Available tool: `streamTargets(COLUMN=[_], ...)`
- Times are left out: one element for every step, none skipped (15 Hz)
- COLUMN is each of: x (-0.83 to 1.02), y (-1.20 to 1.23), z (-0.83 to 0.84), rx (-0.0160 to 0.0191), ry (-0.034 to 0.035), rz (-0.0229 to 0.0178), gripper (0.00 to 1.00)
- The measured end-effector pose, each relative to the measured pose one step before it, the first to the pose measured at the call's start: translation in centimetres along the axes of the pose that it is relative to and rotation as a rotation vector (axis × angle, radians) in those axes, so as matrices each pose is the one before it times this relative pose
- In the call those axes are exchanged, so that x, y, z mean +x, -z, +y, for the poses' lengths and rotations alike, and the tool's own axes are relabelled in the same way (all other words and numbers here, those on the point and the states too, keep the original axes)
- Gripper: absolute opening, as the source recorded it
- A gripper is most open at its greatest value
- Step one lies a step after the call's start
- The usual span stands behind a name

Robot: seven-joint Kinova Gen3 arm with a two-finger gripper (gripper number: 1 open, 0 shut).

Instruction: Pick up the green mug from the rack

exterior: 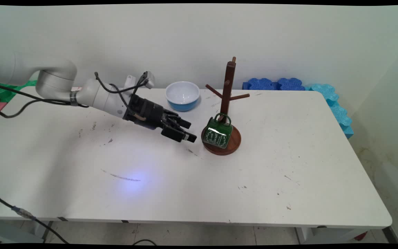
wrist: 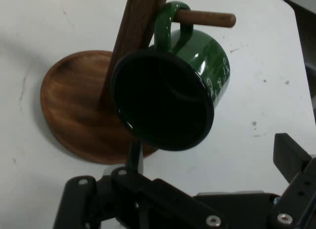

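A: Main view first, from the left: what is the arm doing?

B: It reaches in low over the white tabletop (exterior: 81, 180), black cables trailing from it. Its hand (exterior: 189, 130) points toward the right and stops just short of the mug tree, touching nothing.

A: How do the fingers stand?

B: Spread, with nothing between them. In the hand view one finger (wrist: 291, 157) rises at the lower right, well apart from the linkage on the other side.

A: And beyond the hand?

B: A blue bowl (exterior: 182, 95) with a white inside stands farther back, near the wall side, apart from the hand. Right of it is the dark wooden mug tree (exterior: 228, 93) on its round base, with pegs slanting out from the post.

A: Where is the cup?

B: A green enamel mug (exterior: 217, 135) hangs by its handle from a low peg, tilted, its body over the base. The hand view shows the mug (wrist: 170, 100) with its dark mouth turned toward the camera and the peg (wrist: 210, 18) through the handle.

A: Farther right?

B: Blue foam pieces (exterior: 323, 93) lie along the tabletop's far right edge.
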Motion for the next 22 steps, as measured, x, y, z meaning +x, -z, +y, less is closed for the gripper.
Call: streamTargets(x=[-0.012,0.008,-0.012,-0.001,-0.001,-0.025,-0.015,-0.011,-0.026,-0.001,0.001,-0.015,0.0,0.006,0.005,0.0,0.01,-0.012,-0.015,-0.006,-0.008,-0.011], y=[-0.371,-0.306,-0.315,-0.308,-0.224,-0.245,-0.227,-0.199,-0.195,-0.192,-0.173,-0.173,-0.173,-0.156,-0.092,-0.123,-0.149,-0.118,-0.084,-0.058,-0.083,-0.078], z=[-0.116,-0.074,-0.07,-0.064,-0.039,-0.046,-0.057,-0.069,-0.085,-0.089,-0.081,-0.098,-0.09,-0.092,-0.059,-0.086,-0.094,-0.087,-0.052,-0.032,-0.039,-0.032], rx=[-0.00568,-0.00599,-0.00675,-0.00701,-0.00524,-0.00591,-0.00506,-0.00421,-0.00402,-0.00421,-0.00349,-0.00345,-0.00324,-0.0028,-0.00157,-0.00221,-0.00294,-0.00279,-0.0025,-0.00181,-0.00285,-0.00326], ry=[0.00567,0.00472,0.00577,0.00558,0.00412,0.00505,0.00431,0.00367,0.00417,0.00366,0.00275,0.00342,0.00272,0.00174,0.00115,0.00152,0.00134,0.00122,0.001,0.00056,0.00064,0.00069], rz=[0.00695,0.0059,0.00651,0.00668,0.00437,0.00509,0.00436,0.00308,0.00356,0.0034,0.00221,0.00274,0.00243,0.00183,0.00122,0.00167,0.00145,0.00096,0.00058,0.00032,0.00043,0.0006], gripper=[1.0,1.0,1.0,1.0,1.0,1.0,1.0,1.0,1.0,1.0,1.0,1.0,1.0,1.0,1.0,1.0,1.0,1.0,0.0,0.0,0.0,0.0])
